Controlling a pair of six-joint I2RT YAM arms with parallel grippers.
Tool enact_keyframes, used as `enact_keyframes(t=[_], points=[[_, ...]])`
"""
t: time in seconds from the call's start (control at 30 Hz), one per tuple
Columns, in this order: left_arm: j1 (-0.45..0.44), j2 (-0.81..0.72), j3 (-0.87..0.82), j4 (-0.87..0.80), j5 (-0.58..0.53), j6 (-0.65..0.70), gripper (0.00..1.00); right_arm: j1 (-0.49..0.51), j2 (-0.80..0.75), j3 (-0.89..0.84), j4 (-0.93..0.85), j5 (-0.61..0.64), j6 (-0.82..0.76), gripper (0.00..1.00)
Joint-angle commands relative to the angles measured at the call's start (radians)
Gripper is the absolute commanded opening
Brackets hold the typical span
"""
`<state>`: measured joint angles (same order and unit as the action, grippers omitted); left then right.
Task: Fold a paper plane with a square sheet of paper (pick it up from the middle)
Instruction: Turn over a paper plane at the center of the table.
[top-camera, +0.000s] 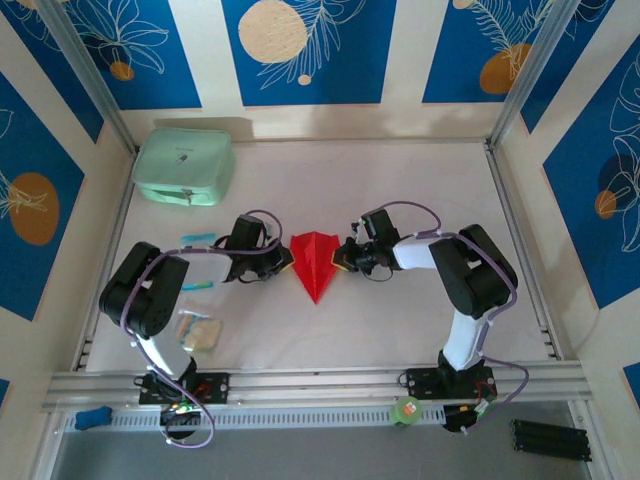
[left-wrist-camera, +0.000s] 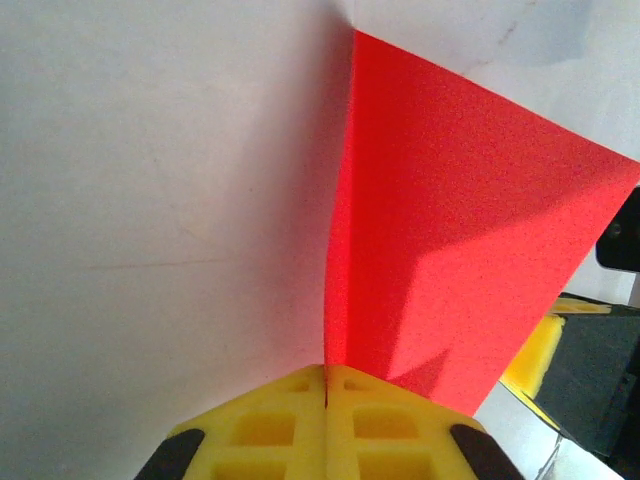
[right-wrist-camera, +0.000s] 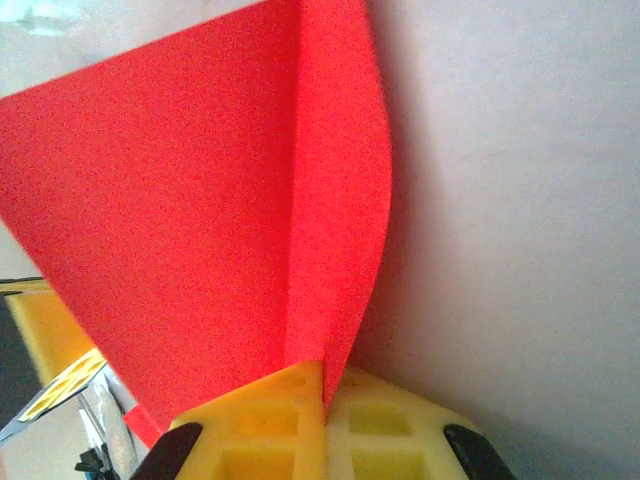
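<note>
Mid-table (top-camera: 420, 190), the red paper plane (top-camera: 316, 262) points its tip at the arms' bases. The left gripper (top-camera: 287, 262) and right gripper (top-camera: 341, 261), equally near, each pinch an opposite wing edge.

Part of paper plane (right-wrist-camera: 200, 200) beyond frame

Paper plane (top-camera: 317, 262) lies at the middle of the table (top-camera: 400, 190), tip toward the near edge, between the two grippers. Left gripper (top-camera: 287, 262) on its left side, right gripper (top-camera: 341, 258) on its right, each pinching an edge of the plane. Case (top-camera: 185, 167) in the far left corner, behind the left arm, well apart from the plane. Packet (top-camera: 198, 332) near left, just beside the left arm, in front of the case.
</note>
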<state>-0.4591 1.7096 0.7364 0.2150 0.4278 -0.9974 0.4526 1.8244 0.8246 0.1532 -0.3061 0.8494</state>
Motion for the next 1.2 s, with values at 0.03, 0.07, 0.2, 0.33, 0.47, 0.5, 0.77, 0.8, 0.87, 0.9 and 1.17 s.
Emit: enact_keyframes(t=[0.03,0.07,0.2,0.33,0.47,0.5,0.77,0.8,0.87,0.9,1.17], points=[[-0.008,-0.024,0.009,-0.063,-0.031,0.006,0.17,0.01,0.015,0.028,-0.007,-0.034,0.003,0.02],[-0.006,-0.04,0.011,-0.087,-0.037,0.019,0.2,0.009,0.015,0.03,-0.008,-0.033,0.001,0.02],[-0.01,-0.155,0.0,-0.211,-0.085,0.061,0.3,0.009,0.008,0.035,-0.027,-0.032,-0.007,0.02],[-0.061,-0.281,-0.008,-0.327,-0.161,0.092,0.34,0.012,0.006,0.033,-0.031,-0.029,-0.009,0.02],[-0.137,-0.276,0.011,-0.328,-0.175,0.069,0.35,0.014,0.01,0.039,-0.03,-0.029,-0.008,0.02],[-0.151,-0.261,0.016,-0.309,-0.168,0.065,0.35,0.014,0.01,0.04,-0.031,-0.028,-0.009,0.02],[-0.176,-0.12,0.067,-0.208,-0.105,0.066,0.36,0.018,0.015,0.041,-0.03,-0.028,-0.01,0.02],[-0.175,-0.111,0.067,-0.195,-0.097,0.065,0.35,0.02,0.017,0.041,-0.03,-0.028,-0.01,0.02],[-0.177,-0.101,0.07,-0.178,-0.084,0.061,0.31,0.022,0.021,0.041,-0.029,-0.029,-0.009,0.02],[-0.177,-0.098,0.07,-0.175,-0.084,0.062,0.3,0.023,0.021,0.042,-0.027,-0.028,-0.008,0.02],[-0.177,-0.078,0.075,-0.174,-0.079,0.07,0.28,0.024,0.027,0.046,-0.026,-0.028,-0.008,0.02]])
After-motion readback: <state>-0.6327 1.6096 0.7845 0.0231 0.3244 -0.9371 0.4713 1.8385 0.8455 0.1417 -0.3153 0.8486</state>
